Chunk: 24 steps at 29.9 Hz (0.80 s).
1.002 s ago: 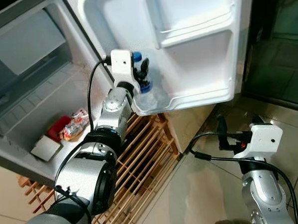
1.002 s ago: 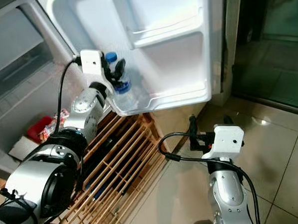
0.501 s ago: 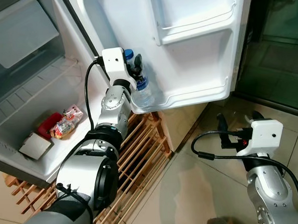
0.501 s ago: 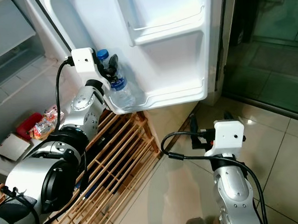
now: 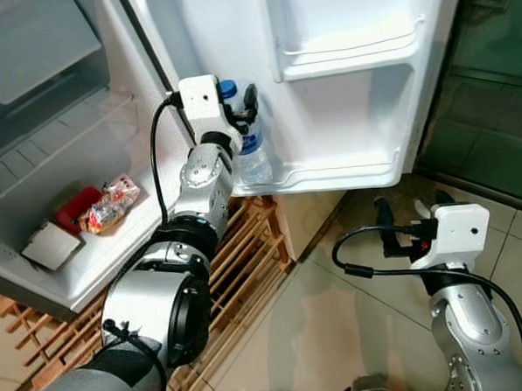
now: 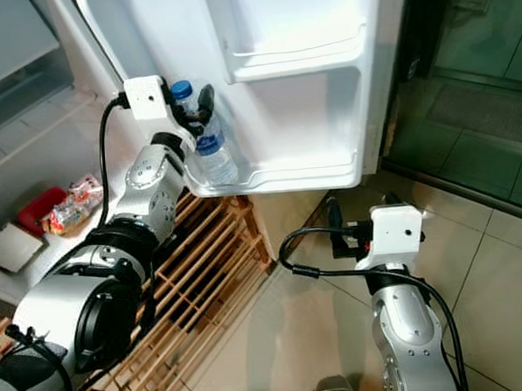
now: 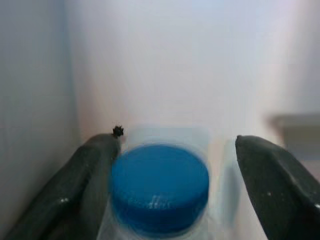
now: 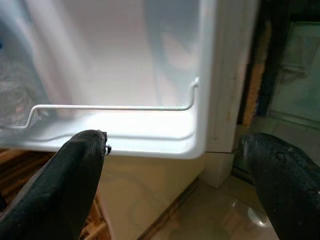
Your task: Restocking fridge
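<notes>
You are at the placing step: the clear plastic water bottle with a blue screw cap stands upright in the lower door shelf of the white fridge door, at the upper centre of the left eye view. The left gripper sits around the bottle's neck. In the left wrist view its 2 black fingers are spread on either side of the cap; the near one looks to touch it and the other stands clear, so the bottle seems to rest on the shelf rather than in a pinch.

Next, you likely need to draw that gripper straight back from the neck without tipping the bottle, which looks light and thin-walled.

The right gripper hangs low at the lower right over the glossy tiled floor, fingers spread wide and holding nothing.

At the left, the fridge's inner shelf carries a red packet, a crinkly snack wrapper and a flat pale box. A slatted wooden rack lies beneath.
</notes>
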{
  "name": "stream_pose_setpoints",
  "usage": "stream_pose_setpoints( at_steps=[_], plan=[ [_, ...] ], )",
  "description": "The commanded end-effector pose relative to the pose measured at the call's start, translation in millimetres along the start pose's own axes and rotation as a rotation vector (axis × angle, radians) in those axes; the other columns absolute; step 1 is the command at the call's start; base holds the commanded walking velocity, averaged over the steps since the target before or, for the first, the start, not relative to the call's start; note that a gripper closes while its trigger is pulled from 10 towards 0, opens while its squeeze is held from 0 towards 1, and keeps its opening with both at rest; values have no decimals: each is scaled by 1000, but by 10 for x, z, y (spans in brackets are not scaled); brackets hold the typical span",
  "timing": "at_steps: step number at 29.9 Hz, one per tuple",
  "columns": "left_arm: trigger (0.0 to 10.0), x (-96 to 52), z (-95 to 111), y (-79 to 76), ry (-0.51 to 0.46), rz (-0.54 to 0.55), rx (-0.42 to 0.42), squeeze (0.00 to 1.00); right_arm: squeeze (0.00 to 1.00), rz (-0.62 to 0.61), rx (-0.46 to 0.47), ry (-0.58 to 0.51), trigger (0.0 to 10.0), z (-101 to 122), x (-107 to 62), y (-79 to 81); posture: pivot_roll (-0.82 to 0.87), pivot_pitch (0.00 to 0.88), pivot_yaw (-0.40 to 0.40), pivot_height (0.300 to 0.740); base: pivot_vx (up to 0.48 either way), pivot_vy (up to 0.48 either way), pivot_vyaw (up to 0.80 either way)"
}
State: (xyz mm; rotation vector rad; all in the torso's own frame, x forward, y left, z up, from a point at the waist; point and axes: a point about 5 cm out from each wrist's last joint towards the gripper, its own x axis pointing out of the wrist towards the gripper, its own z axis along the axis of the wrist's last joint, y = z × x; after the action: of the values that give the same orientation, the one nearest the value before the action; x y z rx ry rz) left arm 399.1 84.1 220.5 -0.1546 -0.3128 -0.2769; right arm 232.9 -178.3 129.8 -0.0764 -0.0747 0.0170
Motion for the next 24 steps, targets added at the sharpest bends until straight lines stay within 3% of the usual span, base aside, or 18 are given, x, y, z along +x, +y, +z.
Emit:
stream_pose_setpoints(
  at_steps=[1,5,11,18,20,24],
  plan=[
    [10000,-13,89,112,-34,1,44,1000,0,22,14,17,10000,-30,9,38,-285,59,151,740,0,0,0],
    [10000,-48,245,198,-84,-18,78,1000,0,31,9,29,10000,-62,7,37,-268,42,141,740,0,0,0],
    [10000,-314,532,463,-104,-32,107,1000,0,36,-1,47,10000,-114,-12,-11,-237,27,126,740,0,0,0],
    [10000,-514,621,398,-87,-89,81,1000,0,54,4,50,10000,-152,60,21,-196,2,114,740,0,0,0],
    [10000,-692,663,296,-52,-138,49,1000,0,65,6,50,10000,-174,86,37,-177,0,107,740,0,0,0],
    [10000,-790,661,257,-34,-159,8,1000,0,73,8,53,10000,-192,85,51,-168,0,103,740,0,0,0]
  ],
)
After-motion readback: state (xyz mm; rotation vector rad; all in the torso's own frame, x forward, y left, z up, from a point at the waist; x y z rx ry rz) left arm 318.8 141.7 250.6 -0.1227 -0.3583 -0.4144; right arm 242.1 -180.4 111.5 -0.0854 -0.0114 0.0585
